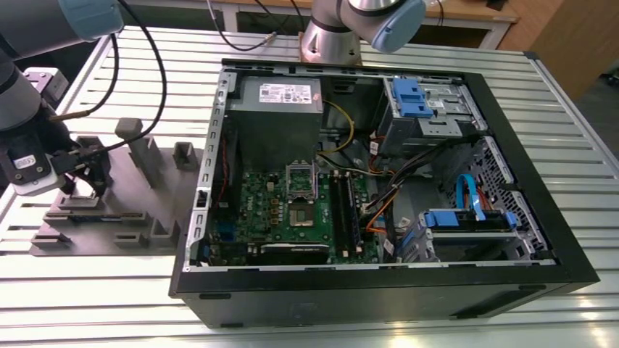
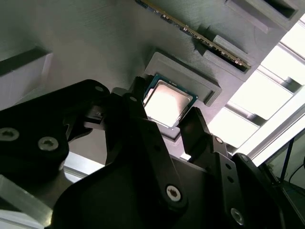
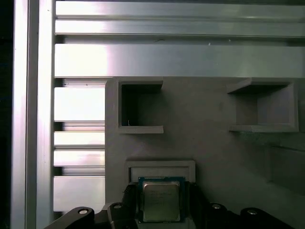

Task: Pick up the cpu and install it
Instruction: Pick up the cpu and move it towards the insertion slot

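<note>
**CPU in its holder nest, pincer astride it**

The CPU lies flat, pale metal top up, in a shallow framed nest of the grey parts holder. The holder rests on the slatted aluminium tabletop, at the exterior view's left and right beside the open computer case. The pincer is down over the nest. It is open, with one dark finger on each side of the chip, and in both wrist views the chip sits level in its nest rather than lifted. Inside the case, the motherboard lies flat with its CPU socket near the middle.

Risks, as judged from this pose:
- If the fingers close off-centre or on the nest frame, they could tilt the chip or let it slip out.
- A skewed grip would probably reach the socket as a misalignment, which could damage the contacts.

Limits of view:
- The fingers hide the two chip edges nearest them, so contact there cannot be confirmed.
- The second wrist view glares on the metal top, and the arm's links cover the nest's near side.
- In the exterior view the chip is too small to make out beneath the pincer.
</note>
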Tool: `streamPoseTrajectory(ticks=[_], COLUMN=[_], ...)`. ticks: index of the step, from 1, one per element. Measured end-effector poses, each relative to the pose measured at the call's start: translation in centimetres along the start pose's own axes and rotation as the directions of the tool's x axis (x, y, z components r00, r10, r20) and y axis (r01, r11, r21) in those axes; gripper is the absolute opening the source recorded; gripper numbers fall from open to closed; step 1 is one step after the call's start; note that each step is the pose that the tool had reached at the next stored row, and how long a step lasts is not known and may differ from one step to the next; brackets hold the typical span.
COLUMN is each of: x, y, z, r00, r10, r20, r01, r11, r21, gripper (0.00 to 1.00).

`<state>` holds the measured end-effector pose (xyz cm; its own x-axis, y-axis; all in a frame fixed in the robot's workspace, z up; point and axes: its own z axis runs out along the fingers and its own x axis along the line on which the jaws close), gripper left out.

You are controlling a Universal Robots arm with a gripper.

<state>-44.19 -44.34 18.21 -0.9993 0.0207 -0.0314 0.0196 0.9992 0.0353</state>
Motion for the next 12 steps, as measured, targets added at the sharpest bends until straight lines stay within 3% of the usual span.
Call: streamPoseTrajectory(ticks=[12], x=[0.05], y=[-0.01], z=[-0.04], r00=[1.0], r10=[-0.009], r20=[-0.0006], r01=[0.009], r11=[1.0], r21=[0.0], gripper=[0.56])
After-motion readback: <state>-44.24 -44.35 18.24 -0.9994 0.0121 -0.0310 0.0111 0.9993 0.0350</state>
